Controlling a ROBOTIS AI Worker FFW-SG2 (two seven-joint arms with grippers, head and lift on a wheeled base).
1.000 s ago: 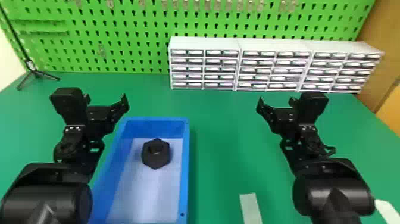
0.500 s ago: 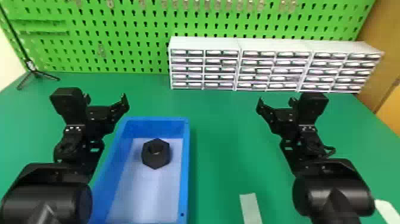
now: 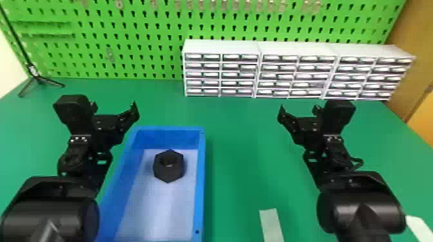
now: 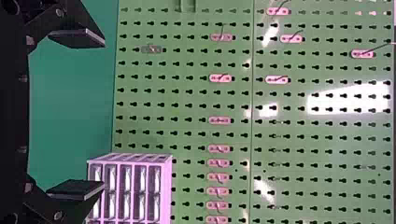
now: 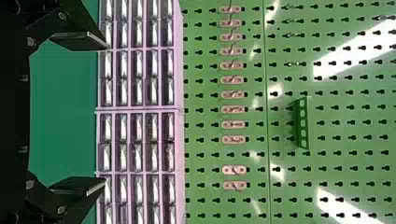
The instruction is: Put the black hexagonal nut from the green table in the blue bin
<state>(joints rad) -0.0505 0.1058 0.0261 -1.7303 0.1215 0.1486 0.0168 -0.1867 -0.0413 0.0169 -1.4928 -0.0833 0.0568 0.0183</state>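
Where the blue bin point(image 3: 199, 180) stands on the green table point(image 3: 241, 167), we have the black hexagonal nut point(image 3: 169, 173) lying inside it, flat on the pale bottom, nearer the far wall than the near end (its round hole faces up at us). Our left gripper point(image 3: 113, 108) hangs near the bin's far left corner, its jaws spread wide. Our right gripper point(image 3: 299, 110) hangs to the right, well apart from the bin, and its jaws stand wide as well. Beyond them we see white drawer cabinets point(image 3: 222, 47) in a row against the green pegboard point(image 3: 141, 32), with a slim black tripod point(image 3: 39, 79) at the table's far left.
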